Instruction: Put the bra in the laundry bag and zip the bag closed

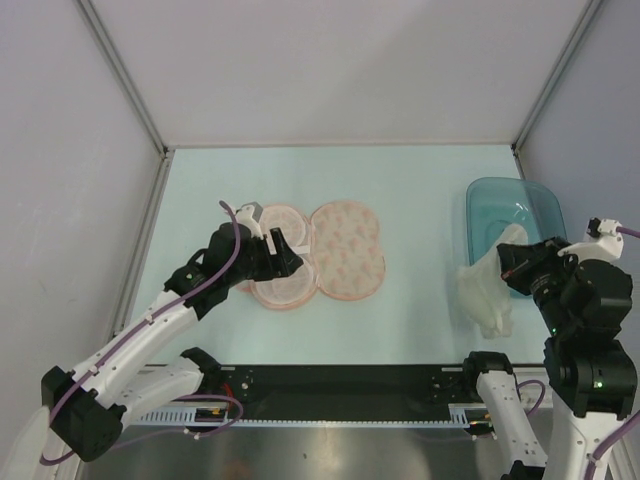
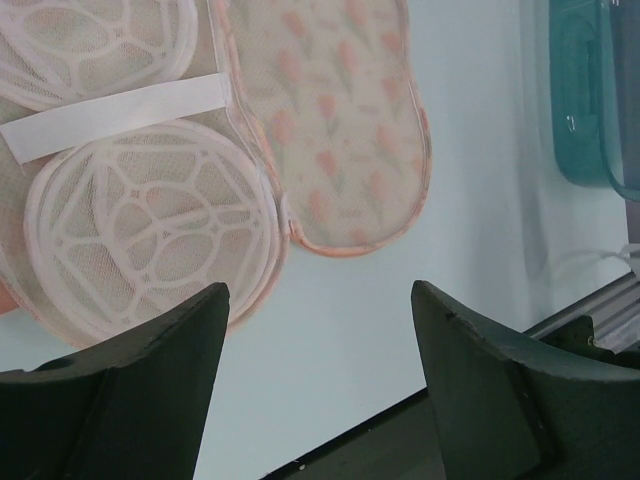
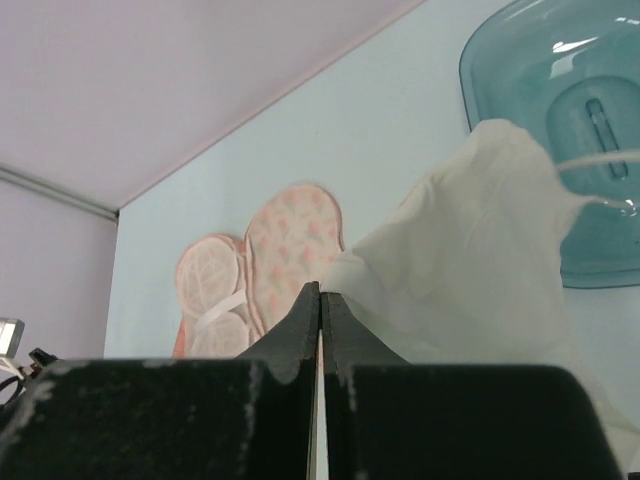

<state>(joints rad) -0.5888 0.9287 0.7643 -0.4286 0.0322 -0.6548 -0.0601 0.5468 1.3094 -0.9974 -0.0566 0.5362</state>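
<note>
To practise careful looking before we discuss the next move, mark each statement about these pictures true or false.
1. The laundry bag lies open, both halves spread flat. True.
2. The bra is inside the laundry bag. False: it hangs from the right gripper, beside the teal tray.
3. The left gripper is open. True.
4. The right gripper is open wide. False: its fingers are shut on the bra.
5. The teal tray is on the left arm's side. False: it is on the right arm's side.
</note>
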